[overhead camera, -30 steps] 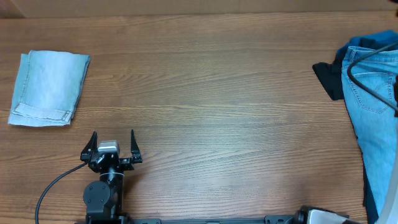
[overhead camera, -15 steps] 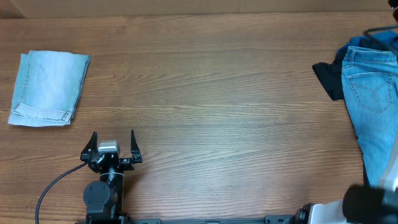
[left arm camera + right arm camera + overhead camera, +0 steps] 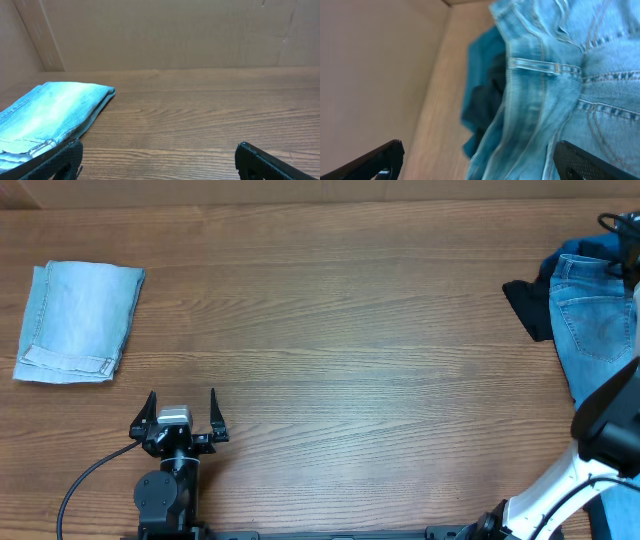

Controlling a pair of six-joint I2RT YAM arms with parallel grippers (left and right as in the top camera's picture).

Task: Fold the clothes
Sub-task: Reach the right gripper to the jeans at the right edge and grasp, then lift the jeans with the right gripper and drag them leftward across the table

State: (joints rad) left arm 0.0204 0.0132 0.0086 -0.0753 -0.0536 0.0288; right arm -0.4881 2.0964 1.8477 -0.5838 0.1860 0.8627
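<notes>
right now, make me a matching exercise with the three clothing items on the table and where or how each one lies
Things:
1. pale denim piece
2. light-blue jeans
3. dark garment

Place or state:
a. unfolded, back pocket showing, at the table's right edge
b. crumpled against the jeans' left side
c. folded, alone on the far left

Pairs: 1-c, 2-a, 3-b

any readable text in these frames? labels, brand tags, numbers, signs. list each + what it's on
No readable text in any view.
folded pale denim: no tag or print shows.
jeans: only stitching, pocket seams and a belt loop; no brand patch or label visible.
left gripper: no legible marking.
</notes>
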